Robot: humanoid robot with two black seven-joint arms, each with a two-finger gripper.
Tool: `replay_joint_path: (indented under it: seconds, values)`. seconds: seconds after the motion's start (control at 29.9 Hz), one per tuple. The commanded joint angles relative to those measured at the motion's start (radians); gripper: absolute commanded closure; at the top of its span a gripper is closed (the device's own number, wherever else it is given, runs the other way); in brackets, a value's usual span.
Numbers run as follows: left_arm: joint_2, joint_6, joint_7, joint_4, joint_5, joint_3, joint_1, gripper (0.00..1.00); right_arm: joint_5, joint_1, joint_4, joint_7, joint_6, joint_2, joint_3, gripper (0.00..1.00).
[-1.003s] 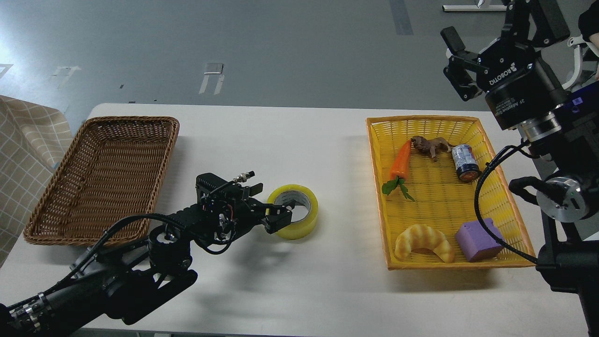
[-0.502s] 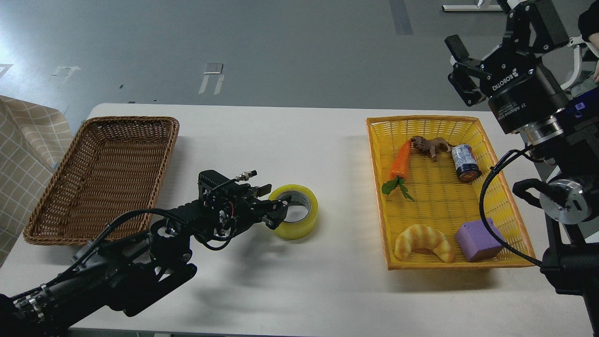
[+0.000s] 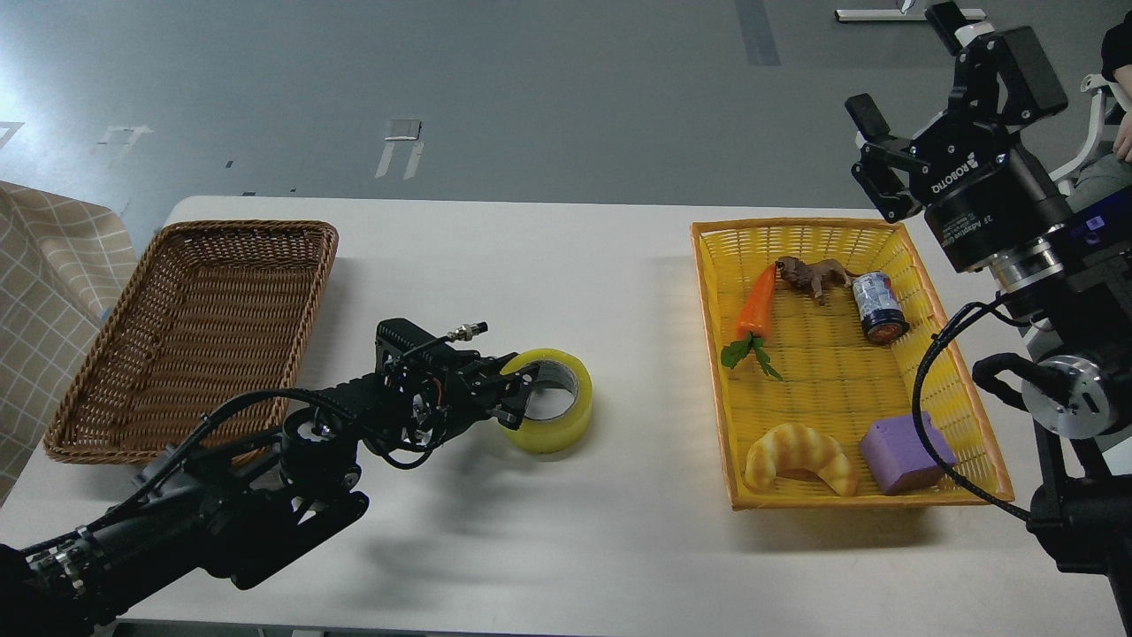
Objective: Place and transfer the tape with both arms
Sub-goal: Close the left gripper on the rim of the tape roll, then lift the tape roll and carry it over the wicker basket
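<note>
The tape (image 3: 566, 418), a yellow translucent roll with a grey-white core, lies flat on the white table (image 3: 619, 531) near its middle. My left gripper (image 3: 517, 389) comes in low from the left. Its fingers are closed on the roll's left wall, one outside and one inside the core hole. My right gripper (image 3: 875, 155) is open and empty. It is held high at the far right, above the back right corner of the yellow basket (image 3: 707, 354) and far from the tape.
A brown wicker basket (image 3: 203, 230) stands at the left. The yellow basket holds a carrot (image 3: 758, 305), a toy animal (image 3: 814, 274), a can (image 3: 880, 307), a croissant (image 3: 800, 456) and a purple cube (image 3: 904, 453). A checked cloth (image 3: 44, 265) hangs at the far left.
My left gripper has closed on the tape's left wall, and the roll has shifted slightly left. My right gripper has drawn back a little to the right.
</note>
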Motion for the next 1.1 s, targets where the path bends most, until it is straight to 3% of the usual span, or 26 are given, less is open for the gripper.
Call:
replay_joint_path:
  seconds: [0.0,0.23,0.57,0.74,0.8,0.87,0.94,0.97,1.07]
  values:
    - [-0.001,-0.002,0.001,0.001,0.000,-0.001,-0.004,1.00,0.000,0.000,-0.007,0.000,-0.007,-0.001,0.000,0.00]
    - [-0.001,-0.002,0.000,-0.002,0.000,-0.001,-0.020,1.00,0.000,0.000,-0.010,0.000,-0.008,-0.001,-0.002,0.00]
    - [0.095,-0.016,0.001,-0.066,-0.031,-0.001,-0.207,1.00,-0.002,0.004,-0.008,-0.008,-0.008,-0.001,-0.008,0.00]
    - [0.216,-0.068,-0.006,-0.066,-0.032,-0.001,-0.313,1.00,-0.002,0.000,-0.008,-0.009,-0.008,-0.002,-0.009,0.00]
    - [0.277,-0.071,-0.077,-0.066,-0.032,-0.001,-0.329,1.00,-0.002,-0.005,-0.007,-0.009,-0.008,-0.001,-0.012,0.00]
    - [0.311,-0.071,-0.115,-0.066,-0.032,-0.001,-0.330,1.00,-0.002,-0.017,-0.004,-0.009,-0.008,-0.001,-0.012,0.00]
    - [0.311,-0.071,-0.115,-0.066,-0.032,-0.001,-0.330,1.00,-0.002,-0.017,-0.004,-0.009,-0.008,-0.001,-0.012,0.00]
    - [0.382,-0.070,-0.149,-0.066,-0.032,-0.001,-0.325,1.00,-0.002,-0.023,-0.004,-0.009,-0.008,-0.001,-0.012,0.00]
    - [0.440,-0.070,-0.166,-0.066,-0.055,-0.001,-0.317,1.00,-0.002,-0.023,-0.004,-0.009,-0.008,-0.001,-0.012,0.00]
